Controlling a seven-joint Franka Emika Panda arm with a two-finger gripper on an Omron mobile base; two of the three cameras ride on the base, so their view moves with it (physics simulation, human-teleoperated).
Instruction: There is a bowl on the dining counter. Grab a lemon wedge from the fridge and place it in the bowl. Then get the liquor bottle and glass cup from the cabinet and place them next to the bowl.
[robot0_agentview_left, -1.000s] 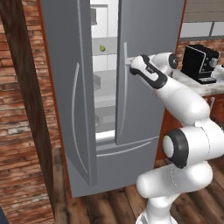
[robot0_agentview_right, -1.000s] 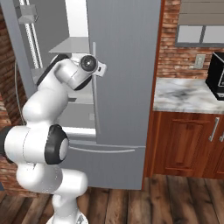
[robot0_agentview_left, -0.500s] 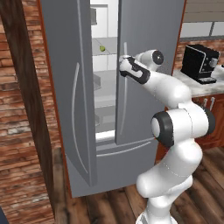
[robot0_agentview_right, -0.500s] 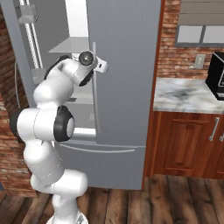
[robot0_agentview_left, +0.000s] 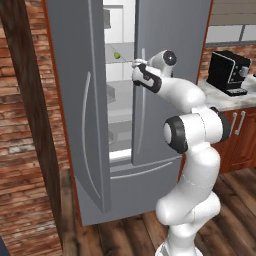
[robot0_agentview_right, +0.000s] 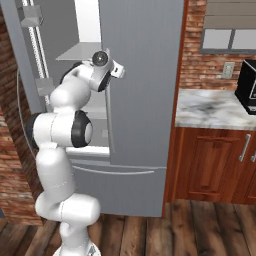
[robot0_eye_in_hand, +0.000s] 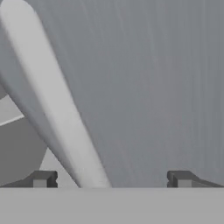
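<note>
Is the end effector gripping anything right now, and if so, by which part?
Nothing is held. The end effector is open, its fingertips on either side of the right fridge door's handle, not closed on it.

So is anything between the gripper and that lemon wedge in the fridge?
Yes. The right fridge door is only partly open, and the open gripper sits at its handle. The lemon wedge lies on a shelf behind that door's edge.
</note>
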